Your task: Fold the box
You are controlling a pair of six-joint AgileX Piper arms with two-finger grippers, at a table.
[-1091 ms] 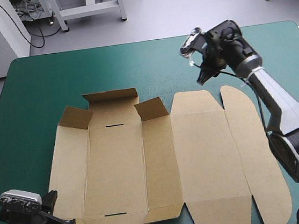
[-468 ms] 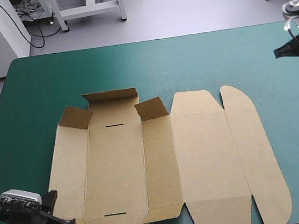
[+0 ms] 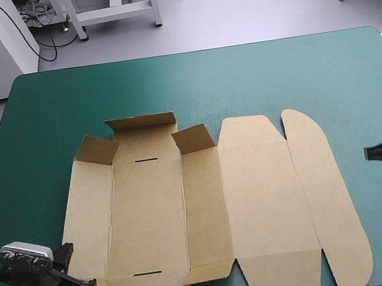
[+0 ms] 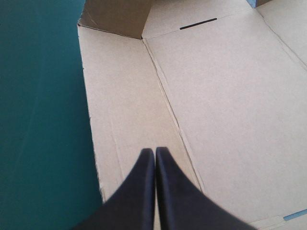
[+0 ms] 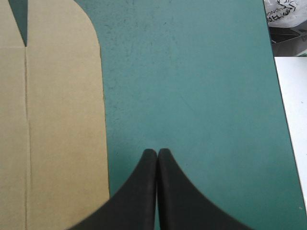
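1. The box [image 3: 205,203], a cut sheet of brown board, lies opened out on the bench [image 3: 204,72], on its teal-green cover, nearer the near edge than the far one. It is almost wholly flat, so folding has barely begun.
2. The tray part faces the left arm and the lid part the right. This layout probably gives each arm its own half to work.
3. At the far end of the tray part, two corner flaps [image 3: 97,150] and the end flap [image 3: 140,121] stand partly raised. Their creases appear already broken in, which should let the walls come up readily.
4. The rounded lid flap [image 3: 324,190] lies flat at the sheet's right side, clear of the tray.
5. The left gripper [image 4: 154,155] is closed and holds nothing. Its tips meet in one point above the left side panel [image 4: 124,96], near the box's near left corner. It does not touch the board. A closed point suits pushing or prising up a panel.
6. The right gripper [image 5: 157,154] is likewise closed and empty. It is over bare cover just beside the rounded flap's edge, so it pins nothing.
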